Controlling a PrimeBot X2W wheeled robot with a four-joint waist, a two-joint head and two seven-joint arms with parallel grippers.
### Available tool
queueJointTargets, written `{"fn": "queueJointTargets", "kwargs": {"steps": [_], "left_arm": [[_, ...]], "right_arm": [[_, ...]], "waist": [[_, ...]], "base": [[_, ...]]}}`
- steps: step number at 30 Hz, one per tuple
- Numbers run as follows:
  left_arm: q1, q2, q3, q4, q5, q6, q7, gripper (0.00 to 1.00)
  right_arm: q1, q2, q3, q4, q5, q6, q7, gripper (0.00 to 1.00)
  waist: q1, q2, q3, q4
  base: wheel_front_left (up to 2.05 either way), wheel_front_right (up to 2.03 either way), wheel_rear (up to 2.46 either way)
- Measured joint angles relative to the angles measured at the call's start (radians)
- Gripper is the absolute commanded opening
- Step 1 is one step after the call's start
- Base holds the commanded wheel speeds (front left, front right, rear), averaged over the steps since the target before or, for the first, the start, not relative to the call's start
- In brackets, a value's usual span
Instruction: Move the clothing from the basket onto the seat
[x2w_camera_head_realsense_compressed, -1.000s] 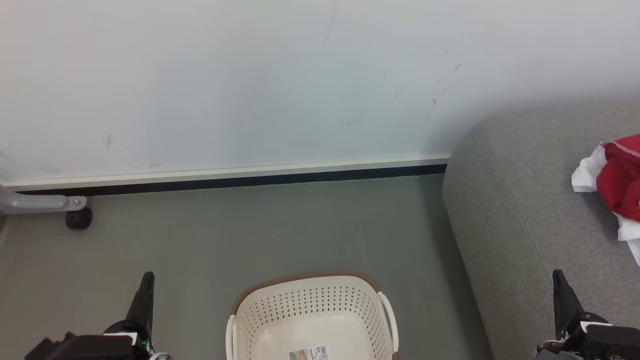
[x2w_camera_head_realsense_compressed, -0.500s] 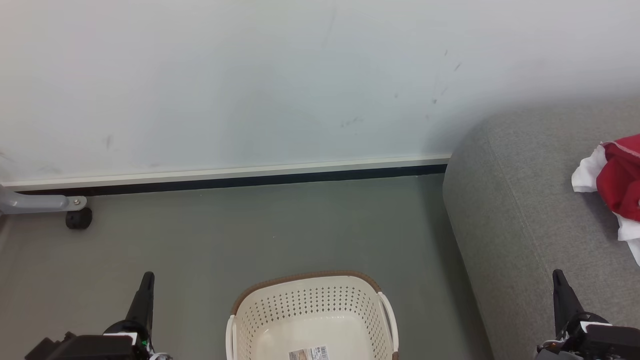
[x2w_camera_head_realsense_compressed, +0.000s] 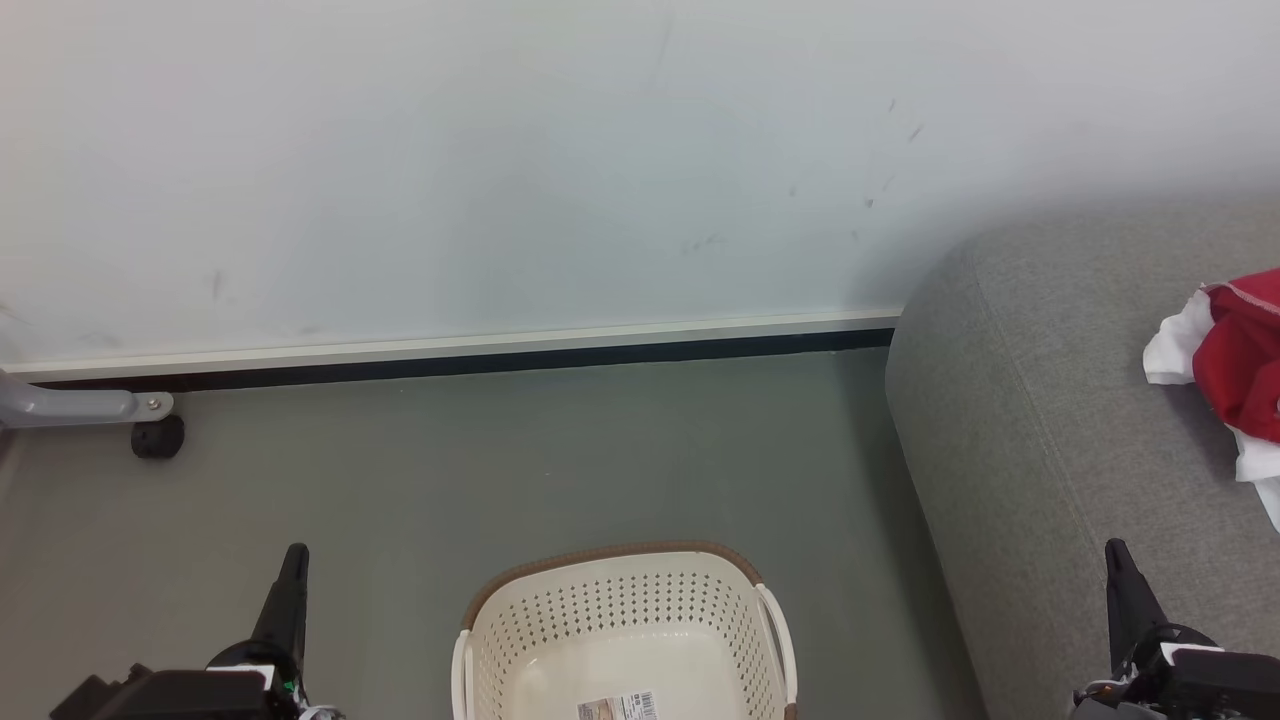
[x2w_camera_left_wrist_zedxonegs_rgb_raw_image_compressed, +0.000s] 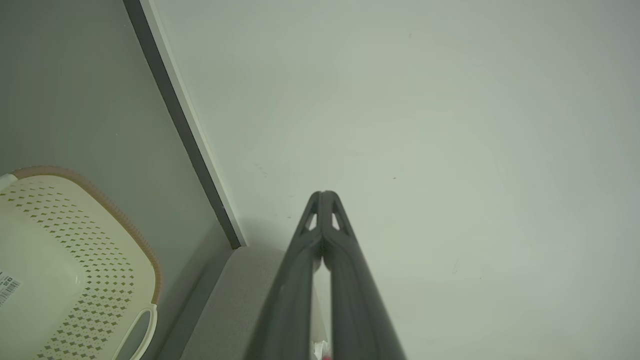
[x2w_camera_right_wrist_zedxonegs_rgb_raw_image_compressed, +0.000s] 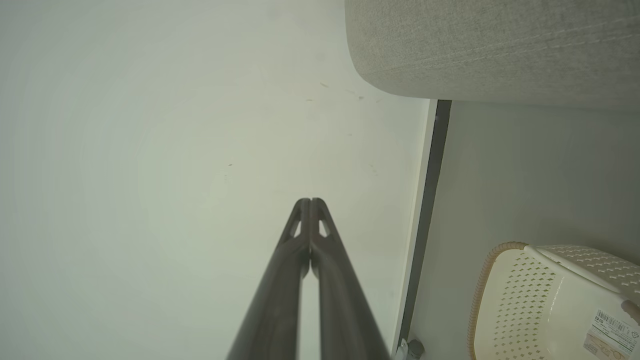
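The left pincer (x2w_camera_head_realsense_compressed: 296, 552) and right pincer (x2w_camera_head_realsense_compressed: 1116, 548) are closed, empty; the clothing (x2w_camera_head_realsense_compressed: 1240, 360) looks soft and light, best pinched at a raised fold.

One basket (x2w_camera_head_realsense_compressed: 620, 592), one seat (x2w_camera_head_realsense_compressed: 1050, 420), two pincers (x2w_camera_head_realsense_compressed: 295, 553) (x2w_camera_head_realsense_compressed: 1117, 549)

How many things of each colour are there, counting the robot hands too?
Red and white: 1, the clothing
Cream: 1, the basket
Grey: 2, the seat and a wheeled leg
Dark: 2, the left gripper and the right gripper
Total: 6
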Motion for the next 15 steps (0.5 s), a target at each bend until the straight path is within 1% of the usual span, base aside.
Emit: {"fn": "queueJointTargets", "kwargs": {"steps": [15], "left_arm": [[0.0, 0.0, 0.0, 0.0, 0.0, 0.0, 0.0, 0.0]], "right_arm": [[0.0, 0.0, 0.0, 0.0, 0.0, 0.0, 0.0, 0.0]], "waist": [[0.0, 0.0, 0.0, 0.0]], "base": [[0.0, 0.0, 0.0]]}}
